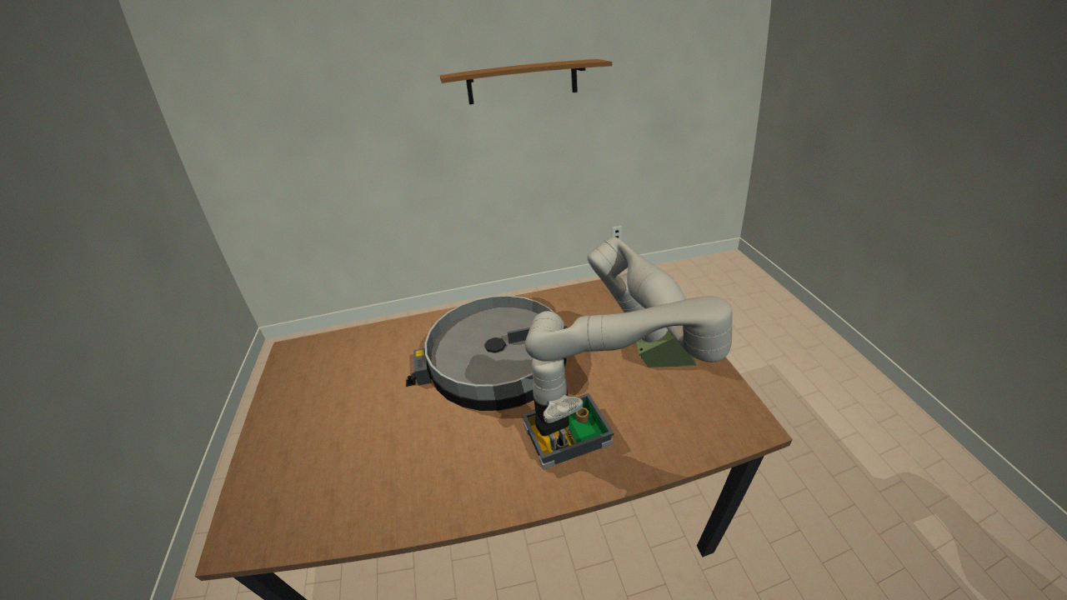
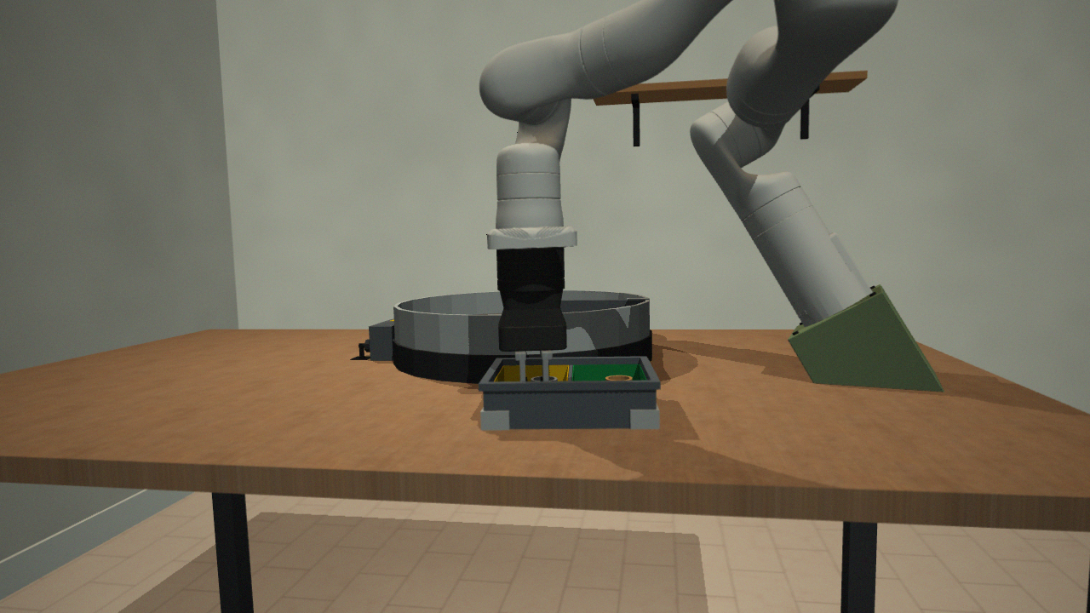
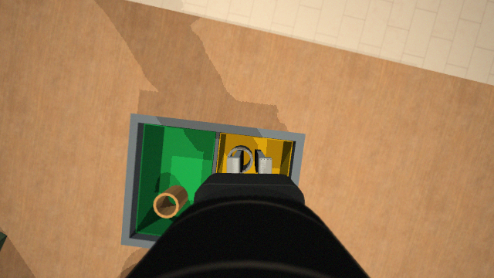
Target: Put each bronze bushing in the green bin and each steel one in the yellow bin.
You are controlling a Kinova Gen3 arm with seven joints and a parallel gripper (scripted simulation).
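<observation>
My gripper [image 1: 558, 440] [image 2: 534, 376] [image 3: 248, 157] points down into the yellow bin [image 1: 542, 440] [image 3: 279, 147]. Its two fingers stand a narrow gap apart, with nothing seen held between them. A steel bushing [image 3: 252, 158] stands upright in that bin, its ring partly behind one finger. A bronze bushing [image 1: 583, 414] [image 3: 181, 194] stands in the green bin [image 1: 587, 430] [image 2: 588, 371] [image 3: 179, 143]. The turntable [image 1: 462, 328] [image 2: 457, 330] shows no bushing on its visible part. The arm hides its right part, and the gripper body hides part of both bins.
Both bins share one grey tray [image 2: 567, 408] [image 3: 126, 185] with a raised rim and a divider. The turntable's high wall stands close behind it. A small grey box [image 1: 419, 367] [image 2: 381, 342] sits at the turntable's left. The green arm base [image 1: 666, 352] [image 2: 864, 350] is at the right.
</observation>
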